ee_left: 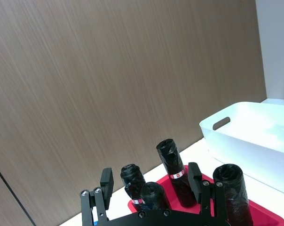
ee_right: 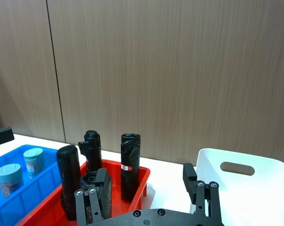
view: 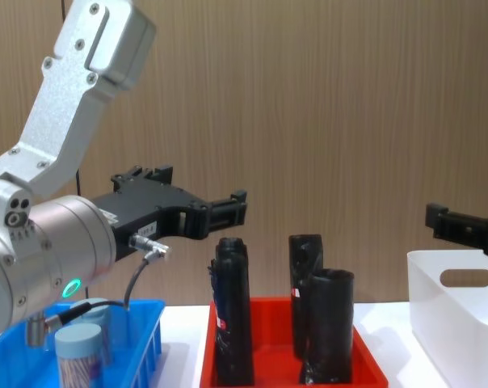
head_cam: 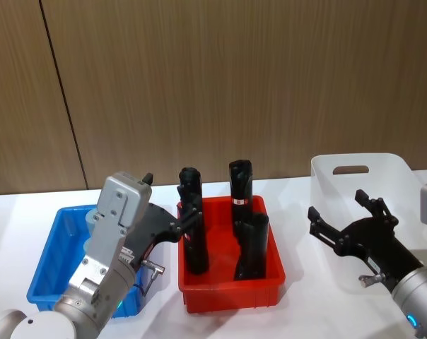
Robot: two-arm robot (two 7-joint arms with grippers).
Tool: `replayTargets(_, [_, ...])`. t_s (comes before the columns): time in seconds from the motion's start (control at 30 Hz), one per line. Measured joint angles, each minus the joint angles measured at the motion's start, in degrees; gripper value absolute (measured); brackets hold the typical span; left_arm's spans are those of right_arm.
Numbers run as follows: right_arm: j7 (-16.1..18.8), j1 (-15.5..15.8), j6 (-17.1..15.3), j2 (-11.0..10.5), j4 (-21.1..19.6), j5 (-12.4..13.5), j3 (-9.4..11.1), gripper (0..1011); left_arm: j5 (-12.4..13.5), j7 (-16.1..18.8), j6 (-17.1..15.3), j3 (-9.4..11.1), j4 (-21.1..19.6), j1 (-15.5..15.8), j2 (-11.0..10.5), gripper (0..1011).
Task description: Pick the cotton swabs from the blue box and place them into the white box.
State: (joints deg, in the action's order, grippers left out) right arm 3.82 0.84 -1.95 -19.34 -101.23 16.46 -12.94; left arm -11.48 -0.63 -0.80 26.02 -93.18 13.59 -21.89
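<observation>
The blue box (head_cam: 47, 271) sits at the table's left, and my left arm reaches over it and covers most of its inside. Two cotton swabs tubs (ee_right: 33, 161) (ee_right: 7, 179) stand in it, clear with pale blue lids; both show in the chest view. My left gripper (head_cam: 171, 199) hangs open and empty above the blue box's right side, pointing toward the red tray. The white box (head_cam: 355, 169) stands at the right. In front of its left wall my right gripper (head_cam: 337, 205) is held open, with nothing between its fingers.
A red tray (head_cam: 227, 293) with several upright black tubes (head_cam: 192, 226) stands between the two boxes. A wood-panelled wall runs behind the white table. Bare tabletop lies in front of the tray.
</observation>
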Motion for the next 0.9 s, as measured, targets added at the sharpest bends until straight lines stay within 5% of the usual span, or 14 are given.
replayTargets(0.57, [0.00, 0.00, 0.00, 0.00, 0.00, 0.00, 0.00, 1002, 0.07, 0.95, -4.08, 0.39, 2.00, 1.38, 2.37, 1003])
replayTargets(0.9, [0.00, 0.00, 0.00, 0.00, 0.00, 0.00, 0.00, 1002, -1.63, 5.74, -9.05, 0.25, 3.54, 2.24, 4.33, 1003])
